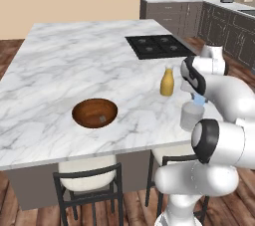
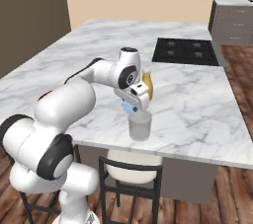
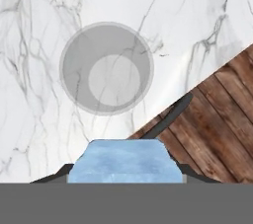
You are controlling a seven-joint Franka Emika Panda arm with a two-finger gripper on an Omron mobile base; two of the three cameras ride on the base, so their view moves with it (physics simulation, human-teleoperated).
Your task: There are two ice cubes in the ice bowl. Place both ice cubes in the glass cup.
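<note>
Pincer (image 2: 130,106) clamps one ice cube (image 3: 123,161), hovering just above the glass cup (image 2: 140,126) at centre frame. Cup looks empty in the hand view. Second ice cube (image 1: 102,119) lies in the ice bowl (image 1: 94,113), lower left on the desk (image 1: 74,65). Neither delivered yet.

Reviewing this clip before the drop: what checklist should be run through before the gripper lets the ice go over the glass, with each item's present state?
1. Cube in the grip: ok. The gripper is closed on an ice cube.
2. Gripper above the glass cup: ok in the right base view; in the hand view the cup sits ahead of the cube, so exact centring: cannot tell.
3. Cup upright: ok.
4. Cup free of ice: ok, seen from above.
5. Bottle apart from the cup: ok.
6. Second cube waiting in the ice bowl: ok.
</note>
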